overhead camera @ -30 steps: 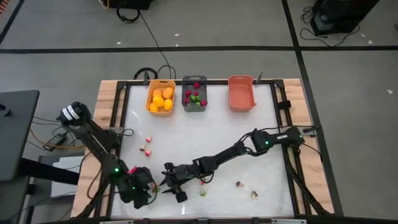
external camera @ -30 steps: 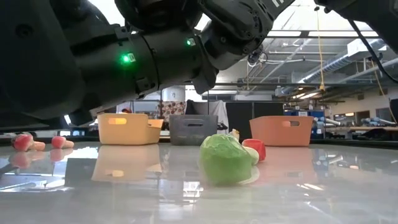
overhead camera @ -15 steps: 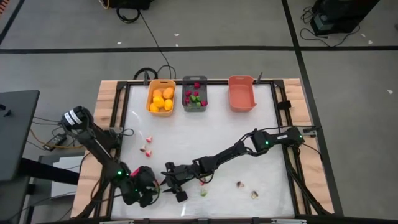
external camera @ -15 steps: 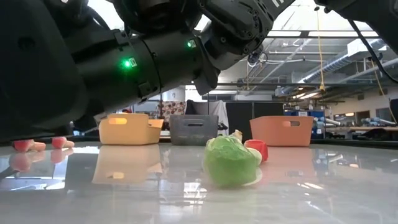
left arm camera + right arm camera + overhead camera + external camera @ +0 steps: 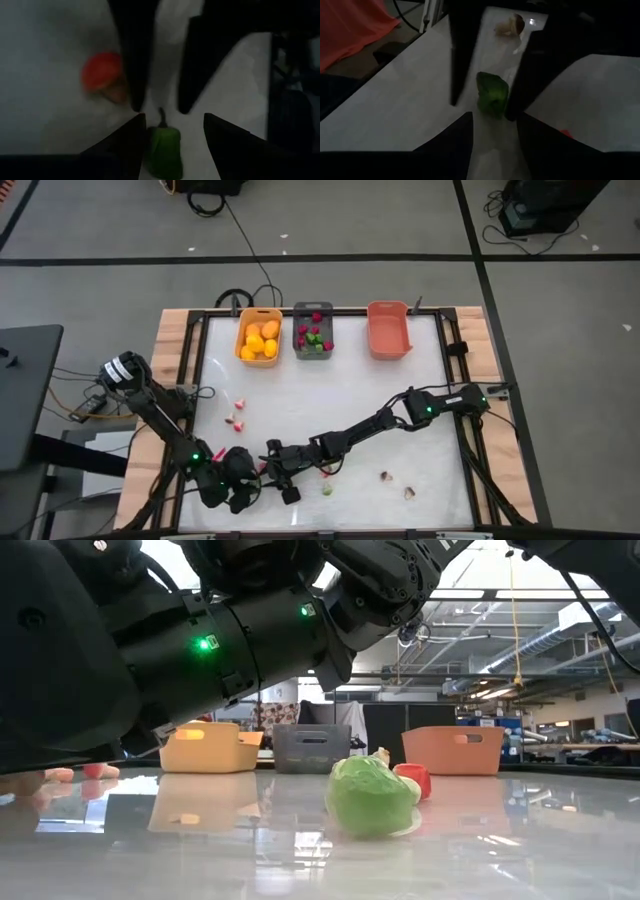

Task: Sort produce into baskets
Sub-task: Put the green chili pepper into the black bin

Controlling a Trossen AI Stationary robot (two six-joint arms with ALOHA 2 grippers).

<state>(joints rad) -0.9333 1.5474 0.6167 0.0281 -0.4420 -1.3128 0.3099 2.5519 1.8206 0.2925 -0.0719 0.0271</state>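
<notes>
Three bins sit in a row at the top centre of the high view, on the white table (image 5: 400,395). The yellow-orange basket (image 5: 258,335) at the left of the row holds a pile of rounded yellow-orange fruits (image 5: 260,340). The dark grey basket (image 5: 313,330) in the middle holds small red-pink pieces (image 5: 318,318) mixed with green bits (image 5: 314,338). The salmon-coral basket (image 5: 389,329) at the right of the row shows only its own floor.

Loose produce: two small pink radish-like pieces (image 5: 236,420) left of centre, a green piece (image 5: 326,489) at lower centre, two pale slices (image 5: 395,484) at lower right, well apart from the bins.

The left gripper (image 5: 245,485) is low at the lower left of the high view, close to the right gripper (image 5: 275,478), which reaches in from the right edge along a long dark arm. In the left wrist view the left fingers (image 5: 132,60) are spread, nothing between them; a green pepper-like piece (image 5: 164,150) lies past the tips and a red piece (image 5: 102,75) just beside one finger. In the right wrist view the right fingers (image 5: 462,55) are only partly open, with a green leafy piece (image 5: 492,94) on the table between the tips, possibly touching one finger, hard to tell. A pale slice (image 5: 510,24) lies farther off.

In the low view a green leafy piece (image 5: 372,798) sits centre frame with a red piece (image 5: 412,779) just behind it.
</notes>
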